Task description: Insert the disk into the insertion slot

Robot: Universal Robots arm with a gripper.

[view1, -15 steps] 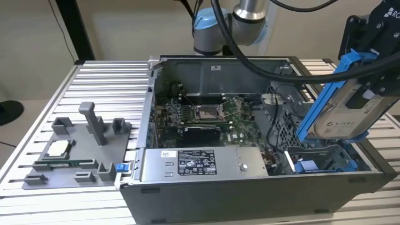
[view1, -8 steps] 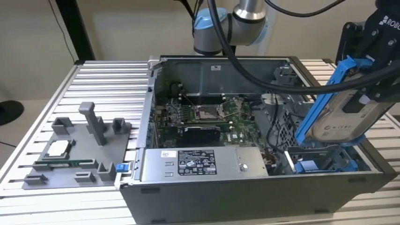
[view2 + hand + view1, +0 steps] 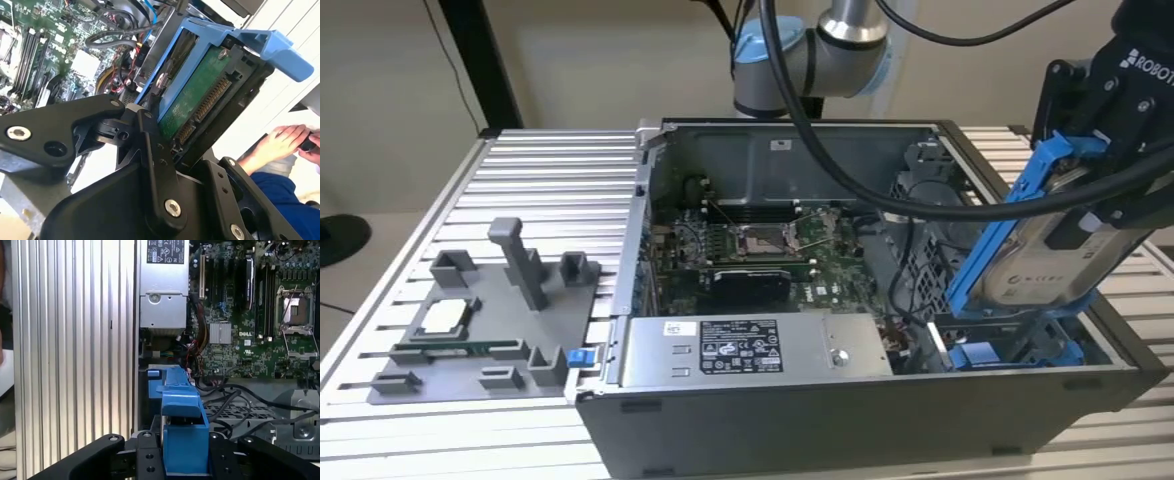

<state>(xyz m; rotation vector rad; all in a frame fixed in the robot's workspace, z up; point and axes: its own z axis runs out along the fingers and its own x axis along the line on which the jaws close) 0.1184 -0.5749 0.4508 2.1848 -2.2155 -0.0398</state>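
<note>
The disk [image 3: 1043,262] hangs in the air over the corner of the open computer case [image 3: 854,410] nearest the exterior view's right. Its silver labelled face is turned toward that camera and its blue carrier bracket [image 3: 182,425] frames it. We see its long axis as about plumb: the upper end only seems to lean toward the exterior view's right, and the lower end points down into the case. The gripper [image 3: 1094,185] has it by the upper part, with the fingers [image 3: 150,132] closed in against the two flat sides, so that in the second wrist view the green circuit board and connector edge sit between them. Directly under the lower end lies the insertion slot [image 3: 1007,350], with its blue rails and base beside the perforated grey wall. We judge the disk's lower edge to be at the mouth of the bay, but we cannot tell whether it touches the rails. Nothing turns on that seeming lean, since the bay stands upright and the disk is about upright over it. Farther off, the power supply [image 3: 734,350] and the motherboard [image 3: 761,245] lie toward the exterior view's left.
</note>
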